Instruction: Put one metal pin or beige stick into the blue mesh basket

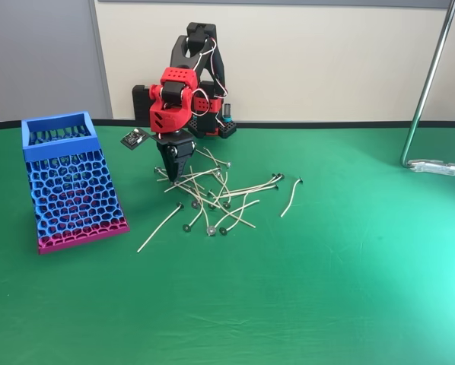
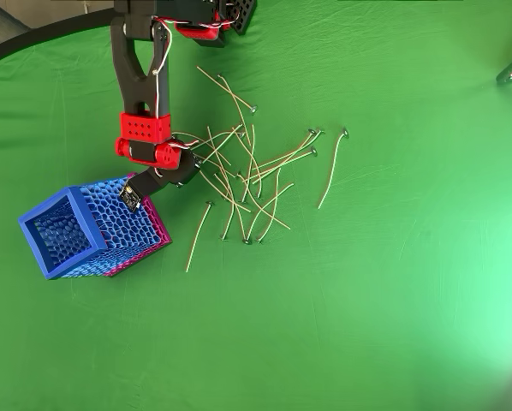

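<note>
Several thin beige sticks (image 1: 212, 199) with small dark metal discs lie criss-crossed in a loose pile (image 2: 249, 181) on the green table. My red and black gripper (image 1: 173, 175) points straight down at the pile's left edge. Its jaws are closed to a point, and a beige stick (image 1: 191, 179) appears to be pinched at the tip. Seen from overhead, the gripper (image 2: 186, 174) sits between the pile and the basket. The blue mesh basket (image 1: 54, 128) with its pink base band stands left of the gripper, and leans in the overhead view (image 2: 44, 241). I cannot see anything inside it.
The arm's base (image 1: 201, 114) stands at the table's back edge. A metal stand pole (image 1: 427, 91) with its clamp (image 1: 439, 165) is at the right. One stick (image 2: 331, 171) lies apart on the right and another (image 2: 197, 237) near the basket. Bare green table (image 1: 288, 304) fills the front.
</note>
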Robot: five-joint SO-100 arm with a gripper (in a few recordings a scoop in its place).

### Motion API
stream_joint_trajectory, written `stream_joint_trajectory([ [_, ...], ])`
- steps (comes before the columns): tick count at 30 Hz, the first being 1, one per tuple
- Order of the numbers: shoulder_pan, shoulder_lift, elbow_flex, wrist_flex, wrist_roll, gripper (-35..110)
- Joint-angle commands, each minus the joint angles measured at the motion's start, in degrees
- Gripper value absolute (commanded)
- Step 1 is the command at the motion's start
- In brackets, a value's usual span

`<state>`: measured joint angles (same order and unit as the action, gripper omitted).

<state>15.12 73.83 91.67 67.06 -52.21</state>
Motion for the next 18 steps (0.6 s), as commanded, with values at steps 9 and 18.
stream_joint_trajectory([
  [9,-4.2,15.2,1.8,1.8,5.0,1],
  [18,-5.0,28.8,-1.8,2.1,11.8,1],
])
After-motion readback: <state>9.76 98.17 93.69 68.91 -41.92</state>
